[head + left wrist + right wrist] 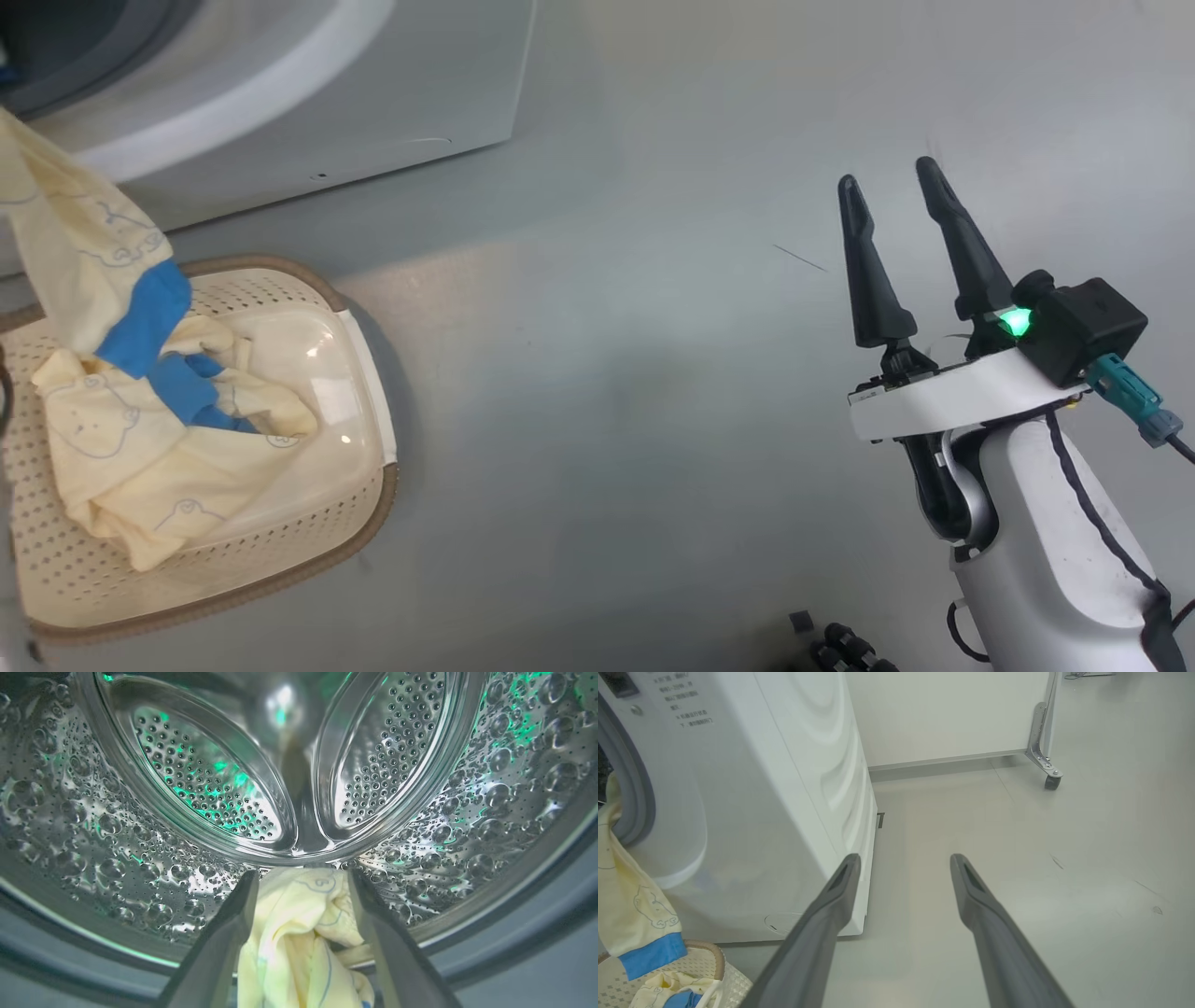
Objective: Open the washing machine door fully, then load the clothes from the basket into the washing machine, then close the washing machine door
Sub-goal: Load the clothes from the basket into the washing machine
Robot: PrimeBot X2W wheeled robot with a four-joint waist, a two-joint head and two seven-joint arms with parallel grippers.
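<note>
Left end effector (pixel 301 877) sits spread wide in the washing machine (pixel 93 826) mouth. The clothes (pixel 289 933) lie loose between its fingers (pixel 224 938) and trail down to the basket (pixel 369 504) rim (lots of it outside), so the weight may drag them out. Right end effector (pixel 887 187) is wide and empty.

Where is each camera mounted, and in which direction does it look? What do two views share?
Head view: on the head, looking down at basket, clothes, washing machine front; right gripper open.
Left wrist view: on the left wrist, facing into steel drum; left gripper open, cream garment between its fingers.
Right wrist view: on the right wrist, facing along floor beside the machine; own fingers apart.
Shared: basket in head and right wrist views.
</note>
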